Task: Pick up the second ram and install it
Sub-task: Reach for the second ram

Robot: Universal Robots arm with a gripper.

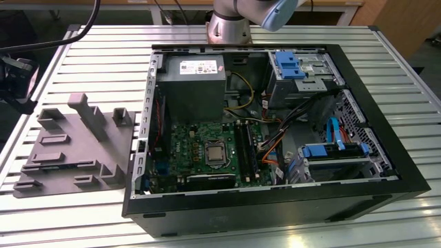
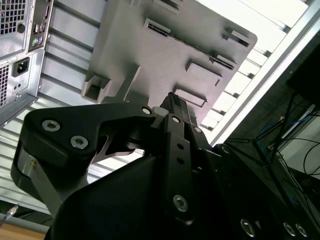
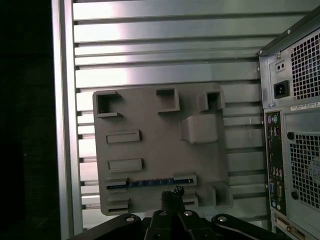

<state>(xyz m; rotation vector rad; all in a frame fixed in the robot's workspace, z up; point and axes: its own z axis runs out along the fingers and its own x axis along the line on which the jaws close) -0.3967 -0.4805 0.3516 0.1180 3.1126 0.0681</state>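
- Our gripper (image 3: 172, 192), seen in both wrist views, has its two fingers drawn together at the tips
- Our arm's grey base column (image 1: 230, 28) stands upright

arm (image 1: 227, 23): silver, pale-blue cap | claw (image 2: 172, 102): black, silver screws

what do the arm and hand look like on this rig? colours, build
The arm is a silvery metal cylinder with a pale blue rounded cap on its joint. The hand is matte black, built of flat, angular link plates joined by round silver screws and narrowing to a slim black tip. The first wrist view shows the same black body and silver screws.
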